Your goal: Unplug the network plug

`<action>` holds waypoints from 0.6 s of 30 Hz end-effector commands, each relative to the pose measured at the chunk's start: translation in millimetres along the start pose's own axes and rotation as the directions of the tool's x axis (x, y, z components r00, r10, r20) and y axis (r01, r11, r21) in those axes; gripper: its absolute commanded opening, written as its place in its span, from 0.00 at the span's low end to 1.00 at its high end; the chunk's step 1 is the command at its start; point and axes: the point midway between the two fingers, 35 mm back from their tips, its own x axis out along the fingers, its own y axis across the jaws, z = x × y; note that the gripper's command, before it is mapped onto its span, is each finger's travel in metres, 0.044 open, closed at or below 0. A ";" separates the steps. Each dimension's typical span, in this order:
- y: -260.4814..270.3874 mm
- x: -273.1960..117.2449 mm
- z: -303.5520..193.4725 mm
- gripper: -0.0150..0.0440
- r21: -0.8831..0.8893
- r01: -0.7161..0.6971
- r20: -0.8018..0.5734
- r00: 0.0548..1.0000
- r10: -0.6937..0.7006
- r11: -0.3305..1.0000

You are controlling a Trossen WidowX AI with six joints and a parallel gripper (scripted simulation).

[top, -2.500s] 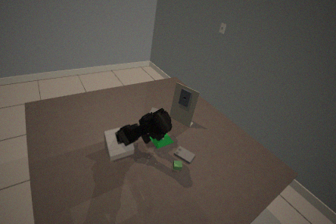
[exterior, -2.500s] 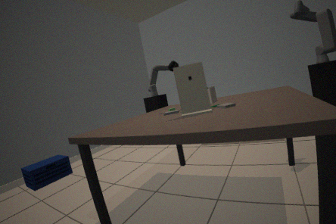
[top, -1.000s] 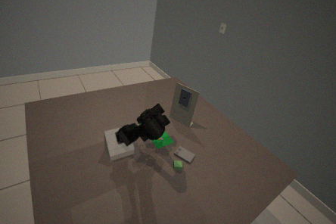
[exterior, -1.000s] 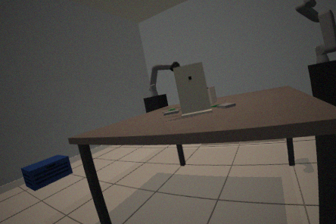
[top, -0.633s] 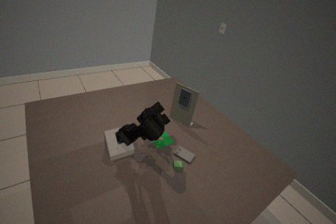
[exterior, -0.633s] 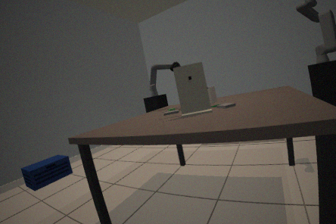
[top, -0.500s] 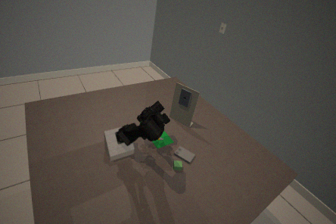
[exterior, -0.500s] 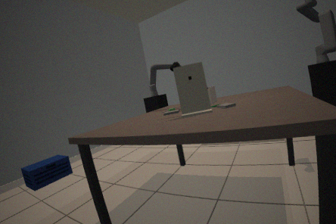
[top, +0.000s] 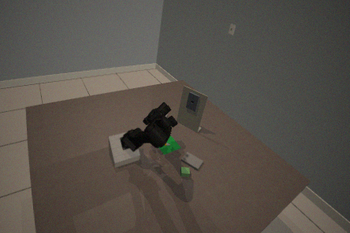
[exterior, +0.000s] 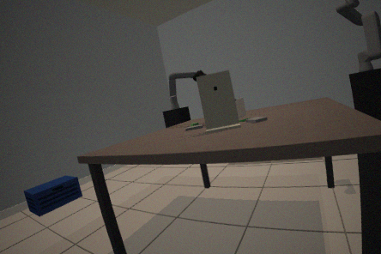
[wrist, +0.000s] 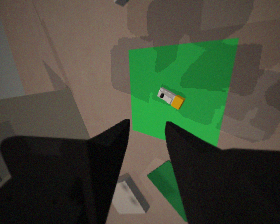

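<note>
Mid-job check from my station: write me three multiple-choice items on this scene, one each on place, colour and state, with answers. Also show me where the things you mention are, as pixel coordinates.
1. Where is the small white plug with the orange end (top: 166, 144) (wrist: 170, 98)?
A) In the panel's socket
B) Inside the green square
C) On the white block

2. What colour is the slatted crate on the floor (exterior: 53, 196)?
A) Blue
B) Red
C) Yellow

3. How do the black jaws stand?
A) Shut on the plug
B) Pressed together
C) Apart, nothing between them

Key:
1 B: green surrounds the plug on every side in the wrist view.
2 A: the exterior view shows blue sides.
3 C: the wrist view shows a gap between the tips, the plug beyond them.
</note>
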 end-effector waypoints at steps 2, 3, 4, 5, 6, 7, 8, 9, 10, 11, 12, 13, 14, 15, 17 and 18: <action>5.0 -4.4 -0.3 0.52 0.007 -0.005 0.001 1.000 0.005 1.000; 5.5 -5.2 -0.4 0.52 0.007 -0.005 0.001 1.000 0.005 1.000; 6.0 -5.9 -0.5 0.52 0.007 -0.005 0.001 1.000 0.005 1.000; 6.5 -6.7 -0.6 0.52 0.007 -0.005 0.001 1.000 0.005 1.000; 7.0 -7.5 -0.7 0.52 0.007 -0.005 0.001 1.000 0.005 1.000; 7.5 -8.2 -0.8 0.52 0.007 -0.005 0.001 1.000 0.005 1.000; 8.0 -9.0 -0.9 0.52 0.007 -0.005 0.001 1.000 0.005 1.000; 8.5 -9.8 -1.0 0.52 0.007 -0.004 0.001 1.000 0.004 1.000; 9.0 -10.6 -1.0 0.52 0.007 -0.004 0.000 1.000 0.004 1.000; 9.5 -11.4 -1.1 0.52 0.007 -0.004 0.000 1.000 0.004 1.000; 10.0 -12.2 -1.1 0.52 0.007 -0.004 0.000 1.000 0.004 1.000; 10.5 -13.0 -1.2 0.52 0.007 -0.004 0.000 1.000 0.004 1.000; 11.0 -13.9 -1.2 0.52 0.007 -0.004 0.000 1.000 0.004 1.000; 11.5 -14.7 -1.2 0.52 0.007 -0.004 0.000 1.000 0.004 1.000; 12.4 -16.4 -1.3 0.52 0.007 -0.004 0.000 1.000 0.004 1.000; 12.9 -17.2 -1.3 0.52 0.007 -0.004 0.000 1.000 0.004 1.000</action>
